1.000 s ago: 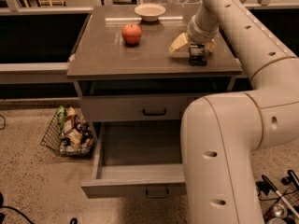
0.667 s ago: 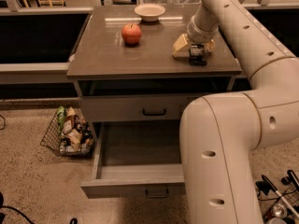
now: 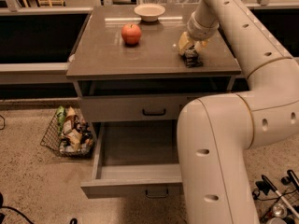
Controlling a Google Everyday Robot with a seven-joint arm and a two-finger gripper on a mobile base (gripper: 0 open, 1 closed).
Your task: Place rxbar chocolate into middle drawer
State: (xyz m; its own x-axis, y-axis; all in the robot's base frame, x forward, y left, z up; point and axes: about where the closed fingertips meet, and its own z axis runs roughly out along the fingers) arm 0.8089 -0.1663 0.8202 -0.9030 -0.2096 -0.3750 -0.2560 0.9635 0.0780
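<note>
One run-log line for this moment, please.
stage: pick, bar not yet in drawer | gripper: low at rxbar chocolate, right side of counter | middle drawer: open | red apple: on counter, left of gripper

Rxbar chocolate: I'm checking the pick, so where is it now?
In the camera view the rxbar chocolate lies on the cabinet top near its right front edge, just below the claw, right of the red apple.
</note>
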